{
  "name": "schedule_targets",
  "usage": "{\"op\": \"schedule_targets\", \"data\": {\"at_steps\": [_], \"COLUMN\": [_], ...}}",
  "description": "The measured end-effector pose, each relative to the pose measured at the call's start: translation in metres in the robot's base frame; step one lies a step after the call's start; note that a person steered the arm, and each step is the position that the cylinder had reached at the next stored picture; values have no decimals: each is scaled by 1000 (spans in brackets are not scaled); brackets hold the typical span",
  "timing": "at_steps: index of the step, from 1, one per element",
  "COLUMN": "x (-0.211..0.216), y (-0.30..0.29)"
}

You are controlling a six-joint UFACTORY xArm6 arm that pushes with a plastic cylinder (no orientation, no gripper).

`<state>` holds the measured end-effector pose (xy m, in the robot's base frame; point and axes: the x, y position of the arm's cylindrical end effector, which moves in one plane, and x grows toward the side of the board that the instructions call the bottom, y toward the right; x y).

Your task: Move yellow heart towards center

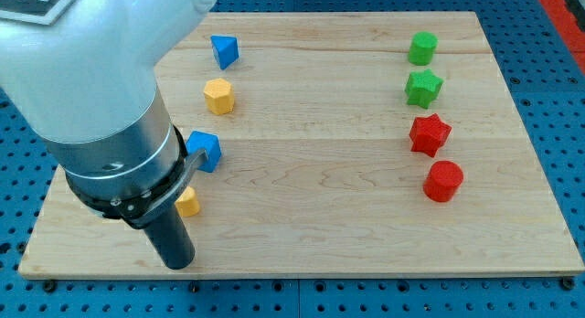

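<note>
wooden board (311,236), blue pegboard (558,108) beneath

My arm (91,71) fills the view's left as a bulky, glossy white shell, with the corner of a black-and-white square marker just visible at the top edge. Below the shell sits a brushed silver-grey metal cylinder, ringed at its base by a black collar with a thin pale line round it and a small bright screw head. From that collar runs a straight, dark, matte rod, ending in my tip (177,265).
</note>
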<state>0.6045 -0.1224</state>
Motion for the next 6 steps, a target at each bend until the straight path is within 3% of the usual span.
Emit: {"op": "schedule_targets", "data": {"at_steps": [3,4,6], "x": [0,11,-21], "y": [1,-41,-78]}}
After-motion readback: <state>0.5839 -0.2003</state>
